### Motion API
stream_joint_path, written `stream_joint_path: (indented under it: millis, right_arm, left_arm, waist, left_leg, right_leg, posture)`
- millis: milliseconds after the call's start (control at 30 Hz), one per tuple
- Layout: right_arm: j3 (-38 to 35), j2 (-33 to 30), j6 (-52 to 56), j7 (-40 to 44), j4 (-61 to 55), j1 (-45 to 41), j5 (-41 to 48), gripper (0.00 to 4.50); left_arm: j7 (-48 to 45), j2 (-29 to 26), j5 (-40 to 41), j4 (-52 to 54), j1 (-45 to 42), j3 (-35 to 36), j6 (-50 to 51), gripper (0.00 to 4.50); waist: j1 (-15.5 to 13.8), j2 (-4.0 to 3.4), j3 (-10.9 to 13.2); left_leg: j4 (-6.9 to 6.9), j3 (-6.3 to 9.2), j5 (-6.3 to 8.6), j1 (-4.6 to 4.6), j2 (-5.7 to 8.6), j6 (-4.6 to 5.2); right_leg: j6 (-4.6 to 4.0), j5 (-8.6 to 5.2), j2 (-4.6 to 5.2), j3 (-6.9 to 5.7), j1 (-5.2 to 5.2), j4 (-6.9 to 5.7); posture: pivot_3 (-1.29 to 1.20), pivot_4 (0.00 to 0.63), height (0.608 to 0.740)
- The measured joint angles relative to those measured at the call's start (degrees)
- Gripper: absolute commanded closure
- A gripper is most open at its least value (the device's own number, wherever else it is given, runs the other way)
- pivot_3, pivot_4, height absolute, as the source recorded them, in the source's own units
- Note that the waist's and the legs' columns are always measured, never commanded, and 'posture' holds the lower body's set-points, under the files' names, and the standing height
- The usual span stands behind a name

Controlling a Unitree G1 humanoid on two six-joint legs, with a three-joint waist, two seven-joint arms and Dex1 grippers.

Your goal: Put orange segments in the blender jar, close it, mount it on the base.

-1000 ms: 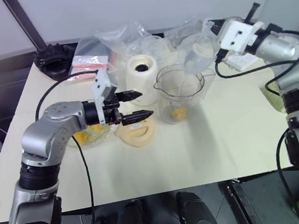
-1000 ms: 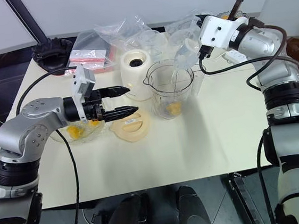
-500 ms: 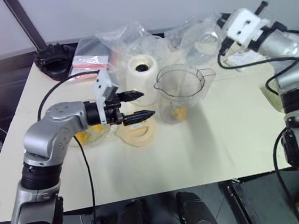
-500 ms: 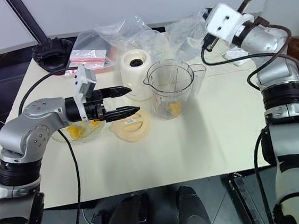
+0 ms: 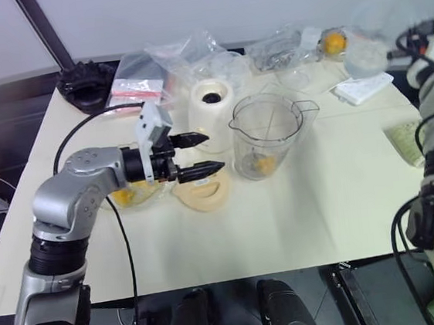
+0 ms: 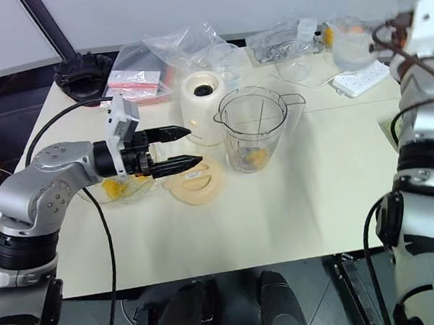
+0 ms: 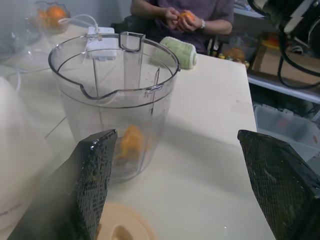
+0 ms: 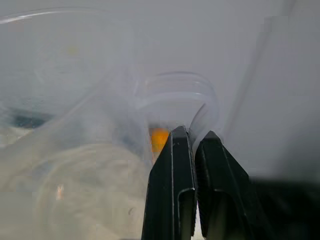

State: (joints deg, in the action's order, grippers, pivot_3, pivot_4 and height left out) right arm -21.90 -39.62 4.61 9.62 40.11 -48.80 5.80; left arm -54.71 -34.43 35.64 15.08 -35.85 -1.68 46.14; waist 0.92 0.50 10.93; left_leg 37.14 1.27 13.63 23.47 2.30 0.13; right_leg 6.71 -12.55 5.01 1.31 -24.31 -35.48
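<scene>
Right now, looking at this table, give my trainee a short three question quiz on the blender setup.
1. True or false: the blender jar is mounted on the base.
2. What lies in the bottom of the jar?
3. The left claw is: A) open and empty, B) shut on the lid, C) inside the jar.

Key:
1. False; it stands on the table beside the base.
2. Orange segments.
3. A.
</scene>
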Motion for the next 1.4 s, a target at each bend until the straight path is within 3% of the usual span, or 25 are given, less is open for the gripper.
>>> stream_joint_path:
  millis: [233, 567, 1067, 1167, 1400]
  right_arm:
    - [-3.62, 5.07, -2.92, -6.99, 4.06, 9.98, 2.30, 4.44]
    - [-4.25, 7.59, -10.85, -8.96, 14.14, 10.61, 4.09, 4.44]
    - [-3.80, 9.74, -10.45, -8.73, 19.37, 10.82, 6.37, 4.44]
    - [-3.70, 9.90, -10.25, -9.53, 19.79, 10.93, 6.44, 3.51]
    - [-2.86, 10.43, -9.94, -11.51, 19.98, 13.15, 6.08, 0.07]
  left_arm:
    - [-0.01, -0.31, 0.05, 0.81, 0.03, -0.70, 0.97, 0.47]
    - [-0.90, -1.72, -0.09, 1.89, 1.83, -2.14, 1.02, 0.47]
    - [-1.41, -2.06, -1.34, 1.76, 2.87, -3.42, -0.61, 0.47]
    - [-1.49, -2.05, -1.39, 1.60, 2.87, -3.59, -0.97, 0.47]
    - [-1.54, -2.09, -1.43, 1.18, 3.61, -3.82, -1.99, 0.47]
  waist:
    - [0.50, -0.04, -0.01]
    - [1.63, -0.03, -0.01]
    - [1.61, -0.03, -0.01]
    - [1.61, -0.02, -0.02]
    - [1.74, -0.02, -0.02]
  left_leg:
    - [0.02, -0.14, -0.01, -0.06, -0.02, 0.01]
    - [0.02, -0.12, -0.01, -0.07, -0.04, 0.02]
    - [0.03, -0.10, -0.01, -0.10, -0.05, 0.01]
    - [0.03, -0.10, -0.01, -0.10, -0.05, 0.02]
    - [0.04, -0.11, -0.01, -0.11, -0.06, 0.02]
  right_leg:
    - [0.00, 0.00, -0.04, 0.11, -0.01, -0.04]
    - [0.00, 0.00, -0.09, 0.13, 0.01, -0.05]
    - [0.00, 0.00, -0.11, 0.15, 0.05, -0.05]
    - [0.00, 0.00, -0.11, 0.15, 0.06, -0.04]
    - [0.00, 0.00, -0.12, 0.16, 0.06, -0.04]
  posture:
    - [0.00, 0.150, 0.740]
    - [0.00, 0.150, 0.740]
    - [0.00, 0.150, 0.740]
    - [0.00, 0.150, 0.740]
    - [0.00, 0.150, 0.740]
